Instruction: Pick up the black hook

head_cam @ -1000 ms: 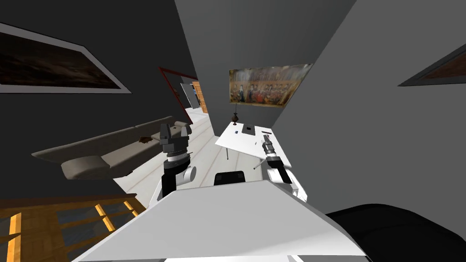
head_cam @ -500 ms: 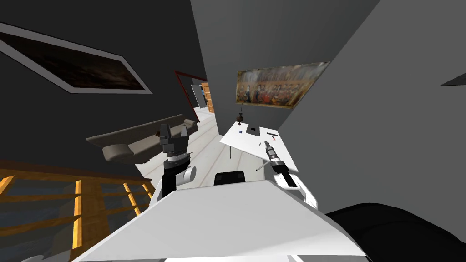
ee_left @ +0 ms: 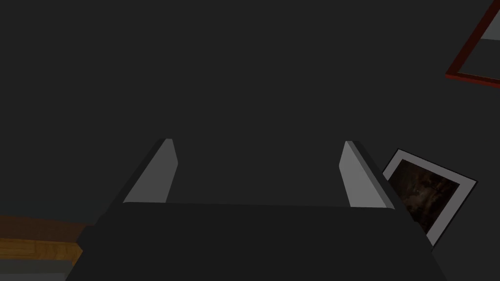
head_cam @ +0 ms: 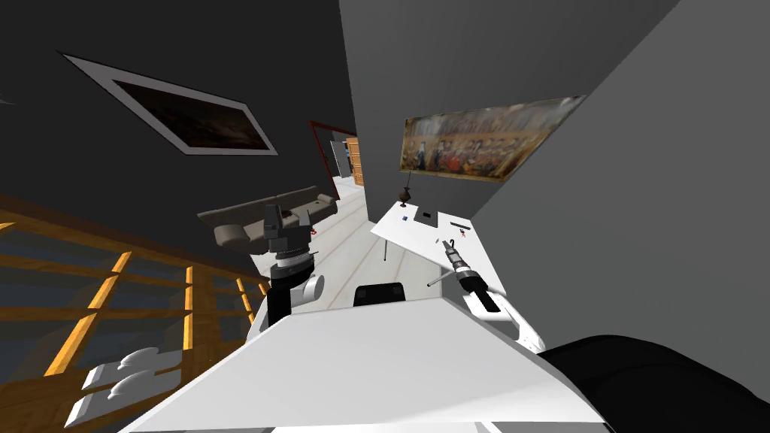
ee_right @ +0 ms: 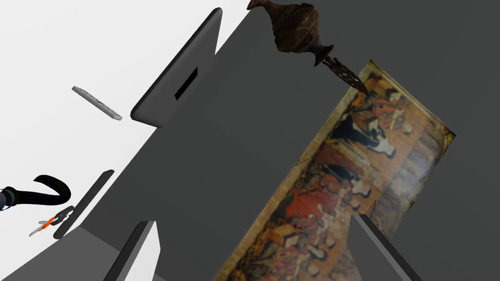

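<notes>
The black hook (ee_right: 49, 191) lies on the white table (ee_right: 58, 53), a curved dark piece just outside one finger of my right gripper (ee_right: 251, 220). That gripper is open and holds nothing; it points low across the tabletop toward the wall. In the head view the right gripper (head_cam: 450, 245) hangs over the table's (head_cam: 406, 234) right part, with the arm stretched forward. My left gripper (head_cam: 288, 218) is raised at chest height left of the table, and its fingers (ee_left: 156, 170) stand open and empty.
On the table, near the hook, lie a small orange-tagged item (ee_right: 46, 224) and a dark flat strip (ee_right: 83, 202). Farther along are a grey remote-like bar (ee_right: 96, 103), a dark slab (ee_right: 178, 73) and a brown vase (ee_right: 293, 29). A painting (head_cam: 481, 146) hangs behind; a sofa (head_cam: 263, 218) stands left.
My head's view has swung, so the sofa and the wall pictures slid across the picture. My right arm has moved to the right and nearer to my body. The left arm holds its pose.
</notes>
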Controlling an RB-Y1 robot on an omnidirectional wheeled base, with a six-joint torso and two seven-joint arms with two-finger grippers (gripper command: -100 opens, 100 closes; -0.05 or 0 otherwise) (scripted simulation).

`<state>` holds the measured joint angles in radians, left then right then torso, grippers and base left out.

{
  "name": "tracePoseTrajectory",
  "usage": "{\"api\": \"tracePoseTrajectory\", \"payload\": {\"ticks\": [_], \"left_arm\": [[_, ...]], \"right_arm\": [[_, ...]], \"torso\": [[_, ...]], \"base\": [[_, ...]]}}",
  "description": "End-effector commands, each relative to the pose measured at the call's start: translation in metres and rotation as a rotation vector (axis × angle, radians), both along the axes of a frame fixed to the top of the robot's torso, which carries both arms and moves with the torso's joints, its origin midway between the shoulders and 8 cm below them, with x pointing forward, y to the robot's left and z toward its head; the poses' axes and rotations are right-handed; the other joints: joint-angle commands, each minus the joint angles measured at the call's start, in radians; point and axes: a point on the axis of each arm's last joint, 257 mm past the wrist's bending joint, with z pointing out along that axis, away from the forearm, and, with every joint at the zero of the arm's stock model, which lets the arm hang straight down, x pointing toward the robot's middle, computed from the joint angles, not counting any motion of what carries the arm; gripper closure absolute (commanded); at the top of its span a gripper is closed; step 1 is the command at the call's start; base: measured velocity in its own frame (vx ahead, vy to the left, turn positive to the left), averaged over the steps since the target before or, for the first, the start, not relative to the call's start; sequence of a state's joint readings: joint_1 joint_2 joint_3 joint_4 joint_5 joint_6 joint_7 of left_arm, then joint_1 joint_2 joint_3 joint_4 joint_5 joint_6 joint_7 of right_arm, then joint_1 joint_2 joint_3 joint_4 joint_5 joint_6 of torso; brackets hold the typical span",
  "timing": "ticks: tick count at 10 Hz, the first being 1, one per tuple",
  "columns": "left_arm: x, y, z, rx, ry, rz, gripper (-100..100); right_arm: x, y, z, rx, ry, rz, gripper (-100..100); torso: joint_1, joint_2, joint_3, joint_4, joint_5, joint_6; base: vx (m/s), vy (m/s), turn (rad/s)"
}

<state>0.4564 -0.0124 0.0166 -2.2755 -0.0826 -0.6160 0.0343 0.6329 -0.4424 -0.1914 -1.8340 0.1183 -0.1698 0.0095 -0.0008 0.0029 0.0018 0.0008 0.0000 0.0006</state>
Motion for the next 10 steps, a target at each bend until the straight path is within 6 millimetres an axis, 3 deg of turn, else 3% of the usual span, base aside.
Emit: {"api": "tracePoseTrajectory", "payload": {"ticks": [1,2,5,6,8,9,10], "left_arm": [[0.000,0.000,0.000,0.000,0.000,0.000,0],[0.000,0.000,0.000,0.000,0.000,0.000,0],[0.000,0.000,0.000,0.000,0.000,0.000,0],[0.000,0.000,0.000,0.000,0.000,0.000,0],[0.000,0.000,0.000,0.000,0.000,0.000,0],[0.000,0.000,0.000,0.000,0.000,0.000,0],[0.000,0.000,0.000,0.000,0.000,0.000,0]], "right_arm": [[-0.013,-0.024,-0.020,-0.048,0.072,-0.030,-100],[-0.022,-0.042,-0.030,-0.088,0.122,-0.052,-100],[-0.038,-0.067,-0.049,-0.126,0.193,-0.087,-100],[-0.050,-0.086,-0.058,-0.165,0.244,-0.111,-100],[-0.052,-0.088,-0.061,-0.164,0.250,-0.115,-100],[-0.066,-0.109,-0.071,-0.202,0.306,-0.143,-100],[-0.066,-0.109,-0.071,-0.202,0.306,-0.143,-100]], "torso": [[0.000,0.000,0.000,0.000,0.000,0.000],[0.000,0.000,0.000,0.000,0.000,-0.001],[0.001,-0.004,-0.002,-0.001,0.000,-0.001],[0.000,-0.003,-0.002,-0.001,0.000,0.000],[-0.001,-0.003,-0.002,-0.001,0.000,0.000],[0.000,-0.003,-0.002,-0.001,0.000,0.000],[-0.001,-0.003,-0.002,-0.001,0.000,0.000]], "base": [[-0.036,0.012,0.182],[0.027,0.025,0.138],[0.017,0.019,0.116],[0.005,0.004,0.100],[0.009,0.009,0.065],[0.001,-0.002,0.133],[-0.008,-0.011,0.103]]}}
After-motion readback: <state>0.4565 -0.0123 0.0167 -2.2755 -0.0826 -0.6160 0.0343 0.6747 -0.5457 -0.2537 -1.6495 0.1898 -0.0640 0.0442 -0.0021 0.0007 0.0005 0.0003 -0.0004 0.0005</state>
